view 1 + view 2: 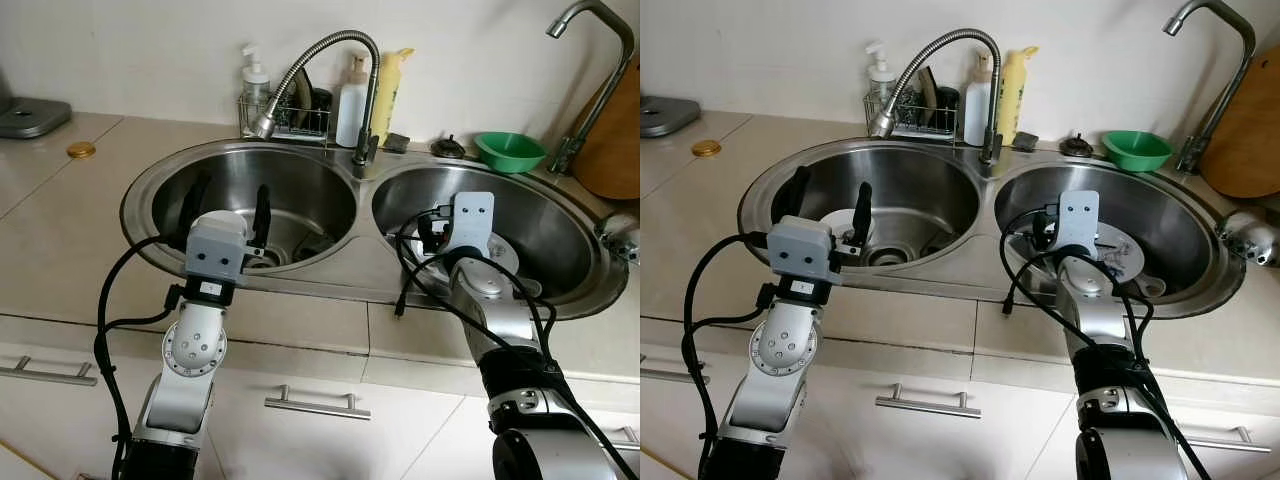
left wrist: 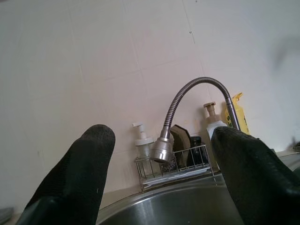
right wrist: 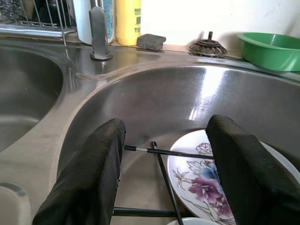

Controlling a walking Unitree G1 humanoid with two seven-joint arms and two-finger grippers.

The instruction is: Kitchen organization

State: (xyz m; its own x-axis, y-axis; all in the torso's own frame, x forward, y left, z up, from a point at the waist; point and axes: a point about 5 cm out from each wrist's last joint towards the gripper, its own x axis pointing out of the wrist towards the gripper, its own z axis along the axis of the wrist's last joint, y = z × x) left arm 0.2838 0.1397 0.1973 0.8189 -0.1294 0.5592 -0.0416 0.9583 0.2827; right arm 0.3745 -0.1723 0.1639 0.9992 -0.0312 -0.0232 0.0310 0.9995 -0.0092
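Early days on this kitchen tidy-up, judging by the scene. Double sink (image 1: 372,285) set into the tiled surface (image 1: 60,215), both arms reaching in over the front rim.

Left gripper (image 1: 228,212) up above the left bowl, fingers (image 2: 79,176) spread wide apart and holding nothing, aimed at the bendy tap (image 2: 187,105) and the wire rack (image 2: 176,164) at the back edge of the surface. Left bowl looking mostly bare apart from a white dish and a dark item near the drain, too shadowed to name.

Right gripper (image 3: 166,161) up above the right bowl, fingers (image 3: 91,173) apart too, nothing clamped. Below them: a flowered plate (image 3: 206,176) lying flat on the bowl's floor, with black chopsticks (image 3: 164,180) crossed beside and partly over it. Not touching either yet.

So, nothing lifted out so far: plate and chopsticks in the right bowl waiting to be dealt with. Probably the right gripper lining up for the first pick.

Along the back edge: soap pump (image 1: 255,85), white bottle (image 1: 351,105), yellow bottle (image 1: 388,90), green bowl (image 1: 509,151) near the right corner by the second tap (image 1: 590,70). Gold lid (image 1: 81,150) loose near the left edge. All apparently yet to sort, if part of the job.
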